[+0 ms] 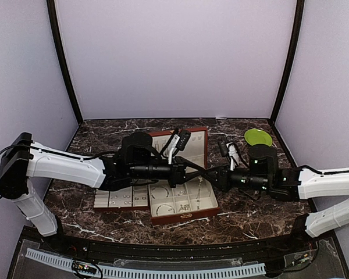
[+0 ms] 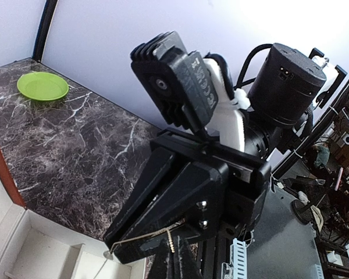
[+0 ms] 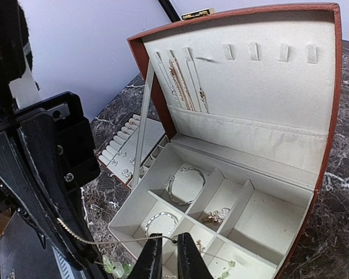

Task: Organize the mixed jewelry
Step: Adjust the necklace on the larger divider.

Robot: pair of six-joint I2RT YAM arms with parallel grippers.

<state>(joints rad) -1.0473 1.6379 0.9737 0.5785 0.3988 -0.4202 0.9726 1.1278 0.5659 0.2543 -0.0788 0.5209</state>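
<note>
This is a robot test cell in a laboratory, not a home. Plain pale walls close the space at 9, 12 and 3 o'clock, with black posts at the corners. The left arm and the right arm stand over a dark marble-pattern counter. A white toothed cable strip runs along the edge at 6 o'clock. In the left wrist view, cluttered equipment fills the room at 3 o'clock.

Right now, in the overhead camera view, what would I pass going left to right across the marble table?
Flat cream ring tray → open red-brown jewelry box with cream lining → round lime-green plate. The two arms cross over the middle, so I've left them out.
</note>
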